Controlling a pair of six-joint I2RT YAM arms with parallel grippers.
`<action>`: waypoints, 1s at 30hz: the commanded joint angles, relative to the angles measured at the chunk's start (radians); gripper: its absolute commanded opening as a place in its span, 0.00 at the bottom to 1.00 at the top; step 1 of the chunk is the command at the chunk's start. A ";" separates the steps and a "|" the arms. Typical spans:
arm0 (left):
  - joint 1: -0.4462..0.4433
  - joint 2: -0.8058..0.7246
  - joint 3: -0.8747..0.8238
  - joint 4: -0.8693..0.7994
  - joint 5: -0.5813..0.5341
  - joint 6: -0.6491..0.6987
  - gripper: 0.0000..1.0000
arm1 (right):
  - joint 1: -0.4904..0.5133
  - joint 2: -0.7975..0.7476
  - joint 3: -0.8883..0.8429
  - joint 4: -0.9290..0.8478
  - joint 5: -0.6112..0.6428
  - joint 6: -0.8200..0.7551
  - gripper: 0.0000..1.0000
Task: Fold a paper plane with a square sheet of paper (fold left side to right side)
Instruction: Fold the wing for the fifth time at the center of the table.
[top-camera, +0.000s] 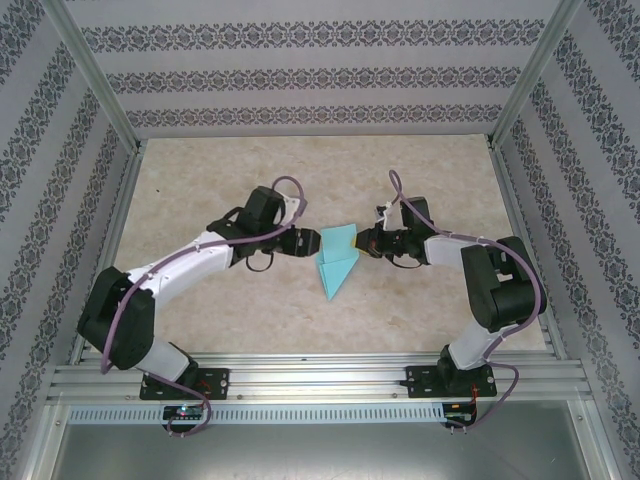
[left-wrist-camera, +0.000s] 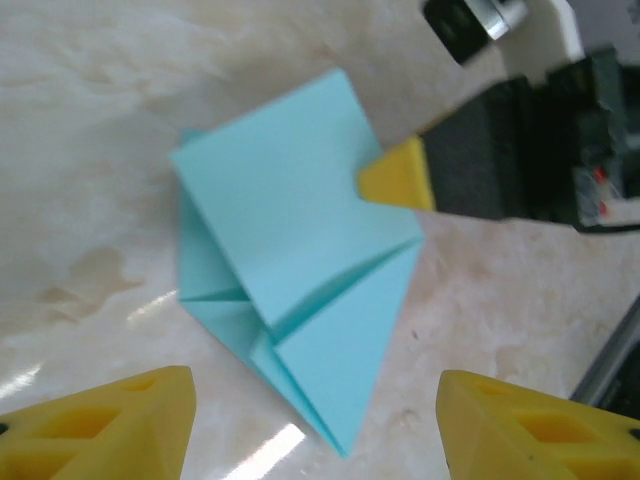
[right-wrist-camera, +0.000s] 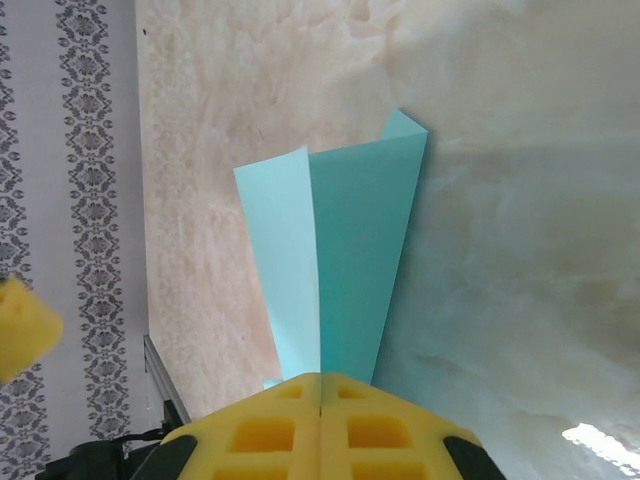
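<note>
At ctr of the counter (top-camera: 200, 190), the paper plane (top-camera: 337, 262) lies part-folded, nose pointing toward my arm bases, one flap standing up off the surface. My right gripper (top-camera: 362, 242) is clenched on the plane's right edge. Right wrist view: yellow pads (right-wrist-camera: 270, 430) pressed together w/ the turquoise sheet pinched between them. My left gripper (top-camera: 305, 243) is released, jaws spread wide, just beside the plane's left side. Left wrist view: both fingertips (left-wrist-camera: 120, 420) flank the nose, apart from the paper.
</note>
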 joint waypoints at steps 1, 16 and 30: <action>-0.045 -0.012 -0.001 -0.076 -0.073 -0.007 0.65 | 0.022 0.002 0.043 -0.023 0.020 0.019 0.03; -0.042 0.009 -0.008 -0.019 -0.130 -0.109 0.64 | 0.022 -0.053 0.067 -0.077 0.020 0.000 0.04; -0.043 0.017 0.011 -0.040 -0.175 -0.100 0.66 | 0.000 -0.163 0.129 -0.236 0.026 -0.035 0.04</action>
